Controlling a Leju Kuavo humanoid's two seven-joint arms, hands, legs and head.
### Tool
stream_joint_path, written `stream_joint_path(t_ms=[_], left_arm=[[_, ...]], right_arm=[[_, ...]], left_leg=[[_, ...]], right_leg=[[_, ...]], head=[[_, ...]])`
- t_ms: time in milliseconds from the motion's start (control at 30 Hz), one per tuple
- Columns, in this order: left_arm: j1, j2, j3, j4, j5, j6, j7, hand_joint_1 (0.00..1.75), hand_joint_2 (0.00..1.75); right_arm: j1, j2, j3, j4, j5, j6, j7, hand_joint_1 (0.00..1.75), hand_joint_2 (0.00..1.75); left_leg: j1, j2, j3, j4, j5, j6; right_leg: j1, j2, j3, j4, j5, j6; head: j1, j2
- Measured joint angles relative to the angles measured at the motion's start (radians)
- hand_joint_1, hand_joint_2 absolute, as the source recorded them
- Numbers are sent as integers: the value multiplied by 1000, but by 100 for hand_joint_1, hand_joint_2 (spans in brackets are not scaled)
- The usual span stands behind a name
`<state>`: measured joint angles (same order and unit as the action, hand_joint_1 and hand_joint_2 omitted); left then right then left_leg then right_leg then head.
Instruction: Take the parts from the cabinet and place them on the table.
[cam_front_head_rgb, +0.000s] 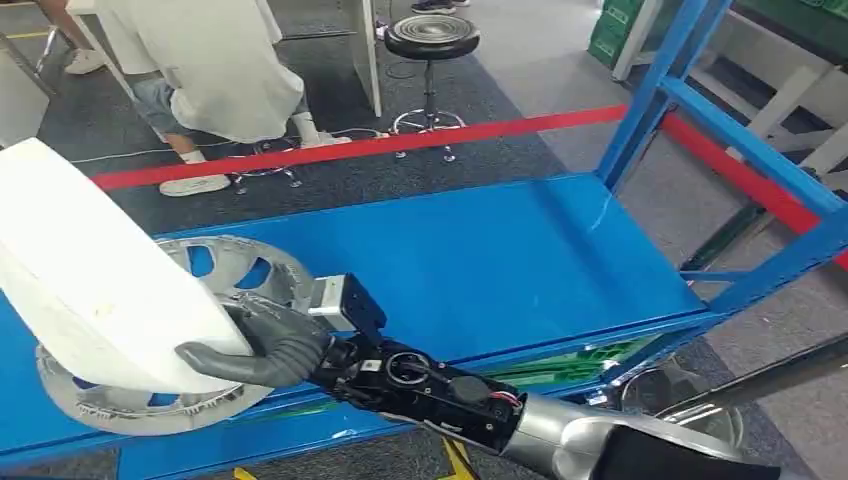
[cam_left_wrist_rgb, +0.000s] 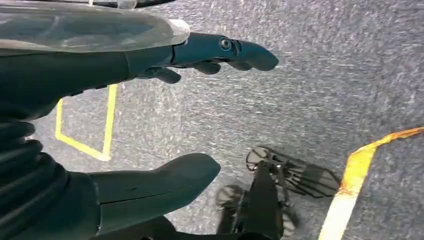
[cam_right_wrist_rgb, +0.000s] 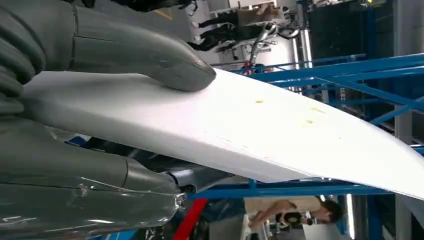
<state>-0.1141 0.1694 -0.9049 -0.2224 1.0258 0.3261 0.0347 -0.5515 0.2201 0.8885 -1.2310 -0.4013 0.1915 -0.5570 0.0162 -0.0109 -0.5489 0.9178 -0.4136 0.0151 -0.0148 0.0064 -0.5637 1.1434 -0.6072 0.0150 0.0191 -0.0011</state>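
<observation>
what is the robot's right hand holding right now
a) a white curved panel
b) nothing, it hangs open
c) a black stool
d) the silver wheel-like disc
a: in the head view the right hand grips the white curved panel, with the grey thumb pressed on the panel's face in the right wrist view; the silver wheel-like disc lies on the blue shelf underneath.

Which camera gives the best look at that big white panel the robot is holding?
The head view: it shows most of the white panel, gripped by the right hand above the blue shelf. The right wrist view sees only its surface up close; the left wrist view faces the floor.
</observation>
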Motion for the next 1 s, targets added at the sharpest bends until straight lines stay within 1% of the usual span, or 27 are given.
stream_joint_path(t_ms=[33, 67, 100, 133, 167, 200, 233, 267, 367, 400, 433, 467, 500, 533, 567, 600, 633, 667, 700, 733, 767, 800, 867, 900, 933, 967, 1000], left_arm=[[1, 0, 0, 0, 3, -2, -4, 0, 175], [3, 0, -1, 0, 5, -5, -6, 0, 175], [4, 0, -2, 0, 7, -7, -8, 0, 175], [4, -1, -2, 0, 8, -7, -10, 0, 175], [4, -2, -2, 0, 11, -8, -11, 0, 175], [4, -2, -2, 0, 11, -8, -11, 0, 175], [3, -2, -3, 0, 11, -8, -11, 0, 175], [-1, -2, -3, 0, 11, -8, -11, 0, 175], [6, -2, -7, 0, 11, -8, -12, 0, 175], [9, -2, -8, 0, 11, -8, -12, 0, 175], [9, -5, -8, 0, 11, -9, -12, 0, 175], [5, -6, -8, 0, 11, -9, -12, 0, 175], [2, -6, -8, 0, 11, -9, -12, 0, 175], [1, -6, -8, 0, 10, -9, -12, 0, 175], [2, -8, -8, 0, 9, -9, -12, 0, 175], [5, -9, -8, 0, 8, -9, -12, 0, 175], [7, -9, -8, 0, 8, -9, -12, 0, 175], [8, -9, -8, 0, 8, -9, -12, 0, 175], [7, -8, -8, 0, 8, -9, -12, 0, 175], [5, -8, -8, 0, 7, -9, -12, 0, 175], [1, -8, -8, 0, 7, -9, -12, 0, 175], [0, -8, -8, 0, 6, -10, -12, 0, 175], [4, -7, -8, 0, 7, -10, -12, 0, 175], [5, -7, -8, 0, 7, -9, -12, 0, 175], [7, -8, -8, 0, 8, -9, -13, 0, 175], [7, -8, -8, 1, 8, -10, -13, 0, 175], [4, -8, -8, 1, 8, -9, -14, 0, 175]], right_arm=[[5, -2, -2, 0, 0, 0, 0, 175, 175], [10, -4, -2, 0, 0, 3, 0, 175, 175], [13, -6, -2, 0, 0, 7, -1, 175, 175], [15, -6, -2, 0, 0, 8, -1, 175, 175], [14, -6, -2, 0, 0, 9, -1, 175, 175], [14, -6, -3, 0, 0, 11, -1, 175, 175], [15, -8, -3, 0, 0, 11, -1, 175, 175], [14, -9, -4, -1, 0, 12, -1, 175, 175], [14, -11, -10, -3, 0, 12, -1, 175, 175], [13, -11, -11, -8, 0, 12, -2, 175, 175], [12, -11, -11, -9, 0, 14, -2, 175, 175], [11, -11, -13, -10, 0, 14, -3, 175, 175], [12, -13, -17, -10, 0, 14, -3, 175, 175], [13, -14, -19, -10, 0, 13, -3, 175, 175], [14, -16, -19, -10, 0, 13, -3, 175, 175], [14, -16, -19, -10, 0, 13, -3, 175, 175], [14, -16, -20, -10, 0, 13, -3, 175, 175], [14, -16, -21, -12, 0, 13, -3, 175, 175], [14, -16, -21, -14, 0, 13, -3, 175, 175], [13, -16, -22, -15, 0, 13, -3, 175, 175], [12, -17, -25, -16, 0, 13, -3, 175, 175], [12, -17, -27, -16, 0, 13, -3, 175, 175], [12, -17, -27, -17, 0, 13, -3, 175, 175], [12, -17, -28, -20, 0, 13, -3, 175, 175], [11, -18, -30, -22, 0, 14, -3, 175, 175], [11, -19, -33, -25, 0, 15, -5, 175, 175], [11, -21, -35, -25, 0, 14, -6, 175, 175]], left_leg=[[0, -4, 0, 0, -1, 0], [0, -11, 0, 1, -2, -1], [0, -20, 2, 2, -3, -3], [1, -30, 4, 3, -5, -6], [3, -40, 8, 5, -8, -11], [5, -52, 11, 9, -12, -17], [7, -59, 10, 11, -15, -24], [1, -71, 2, 21, -15, -31], [14, -94, -10, 13, -3, -56], [16, -93, -13, 18, -10, -61], [13, -49, -27, 53, -29, -61], [10, -23, -66, 127, -66, -62], [10, -10, -115, 219, -104, -64], [11, -4, -159, 300, -132, -65], [10, -2, -191, 355, -143, -64], [10, -1, -196, 356, -130, -62], [10, 2, -171, 299, -90, -58], [8, 9, -128, 214, -46, -53], [5, 29, -75, 115, -4, -47], [-6, 86, -35, 36, 9, -37], [-16, 84, -32, 24, 7, -32], [-17, 70, -35, 25, 6, -29], [-19, 48, -36, 23, 4, -23], [-8, 37, -27, 14, 9, -16], [-7, 30, -24, 13, 8, -15], [-6, 21, -22, 13, 7, -10], [-6, 10, -22, 13, 7, -8]], right_leg=[[0, 0, -47, 86, -28, 1], [-1, 0, -75, 132, -33, 2], [-3, 0, -80, 125, -12, 2], [-5, 0, -60, 70, 33, 2], [-7, 4, -20, -24, 92, 1], [-9, 20, 19, -117, 143, 0], [-15, 63, 38, -156, 137, -1], [-14, 70, 48, -182, 133, 0], [-2, 49, 50, -176, 133, -17], [-10, 36, 56, -186, 139, -26], [-7, 25, 58, -189, 140, -29], [-4, 12, 57, -190, 139, -38], [0, -2, 56, -190, 138, -41], [5, -16, 55, -190, 137, -43], [8, -29, 55, -189, 135, -45], [10, -40, 56, -189, 134, -47], [12, -52, 58, -189, 132, -48], [14, -62, 60, -189, 130, -49], [15, -73, 65, -190, 127, -47], [16, -81, 69, -190, 124, -43], [24, -91, 68, -188, 118, -36], [23, -99, 69, -189, 115, -32], [22, -120, 79, -194, 111, -24], [24, -118, 82, -191, 103, -16], [17, -56, 70, -164, 84, -10], [14, -25, 43, -100, 47, -8], [14, -15, 4, -16, 8, -7]], head=[[2, 0], [3, 0], [5, 0], [8, 0], [9, 0], [13, 0], [15, 0], [12, 0], [9, 0], [10, 0], [1, 0], [-17, 0], [-24, 0], [-26, 0], [-26, 0], [-28, 0], [-29, 0], [-31, 0], [-31, 0], [-31, 0], [-34, 0], [-28, 0], [-28, 0], [-27, 0], [-24, 0], [-19, 0], [-12, 0]])
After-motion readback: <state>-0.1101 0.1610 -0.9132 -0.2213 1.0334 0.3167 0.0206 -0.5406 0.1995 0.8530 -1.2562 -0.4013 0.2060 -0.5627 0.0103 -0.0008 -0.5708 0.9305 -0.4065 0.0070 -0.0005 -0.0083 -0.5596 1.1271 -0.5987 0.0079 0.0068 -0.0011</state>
